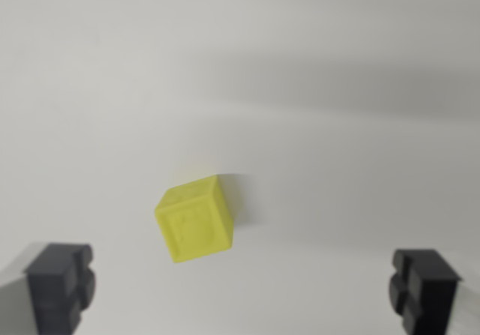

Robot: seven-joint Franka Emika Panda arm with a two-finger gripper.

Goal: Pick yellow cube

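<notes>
White tabletop [315, 65] fills the frame; the gripper [241, 294] stands spread wide and empty, dark fingertips [60, 286] at the lower corners. Between them, just below centre, sits the yellow cube [195, 219], turned askew; it looks light, rigid plastic, best pinched across opposite flat faces.

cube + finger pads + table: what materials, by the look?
Cube: probably plastic, matte yellow, with faint raised relief on its faces; possibly 3D-printed.
Fingers: dark grey, matte, blocky moulded shapes; hard plastic or rubber, can't tell which.
Table: smooth, plain white, soft shadows and no glare; laminate or painted board, unclear.
</notes>
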